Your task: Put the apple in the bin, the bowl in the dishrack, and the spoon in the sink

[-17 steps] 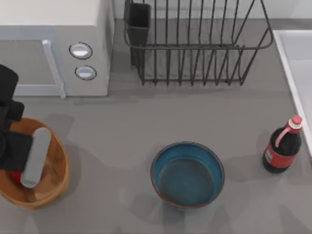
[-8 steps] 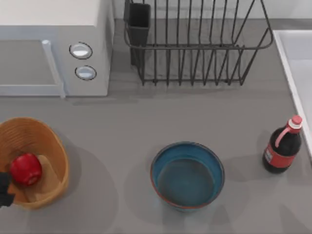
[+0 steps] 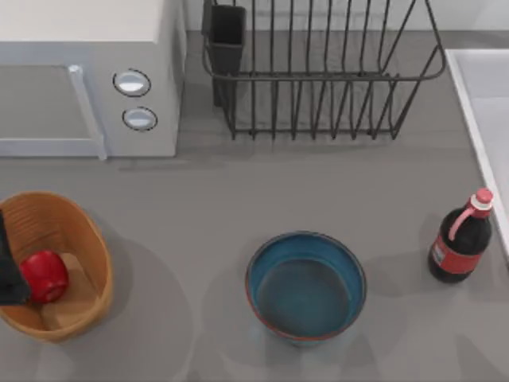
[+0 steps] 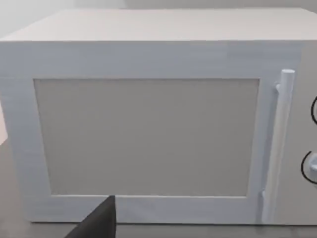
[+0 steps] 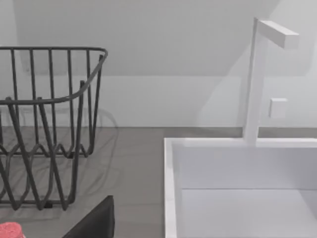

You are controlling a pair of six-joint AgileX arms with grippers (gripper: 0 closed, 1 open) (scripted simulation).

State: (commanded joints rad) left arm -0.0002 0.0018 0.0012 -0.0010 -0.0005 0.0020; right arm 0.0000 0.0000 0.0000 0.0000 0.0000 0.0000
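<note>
The red apple (image 3: 44,275) lies inside the tan wicker bin (image 3: 83,239) at the table's left front. A dark part of my left gripper (image 3: 8,270) shows at the left edge, just beside the apple and holding nothing. One dark fingertip (image 4: 99,220) sits off-centre in the left wrist view, facing the microwave. The blue bowl (image 3: 306,286) stands upright at the front centre. The wire dishrack (image 3: 318,76) is at the back, and the white sink (image 3: 487,95) is at the right edge. The spoon is out of view. My right arm is parked, with one fingertip (image 5: 96,220) facing the dishrack (image 5: 44,124) and sink (image 5: 237,168).
A white microwave (image 3: 87,79) fills the back left. A dark bottle with a red cap (image 3: 461,243) stands at the right front, near the sink's rim. A white faucet (image 5: 257,74) rises behind the sink. Bare grey tabletop lies between bin, bowl and dishrack.
My left gripper, which was over the bin a second ago, let go of the apple and drew off to the left. The apple now rests in the bin.
</note>
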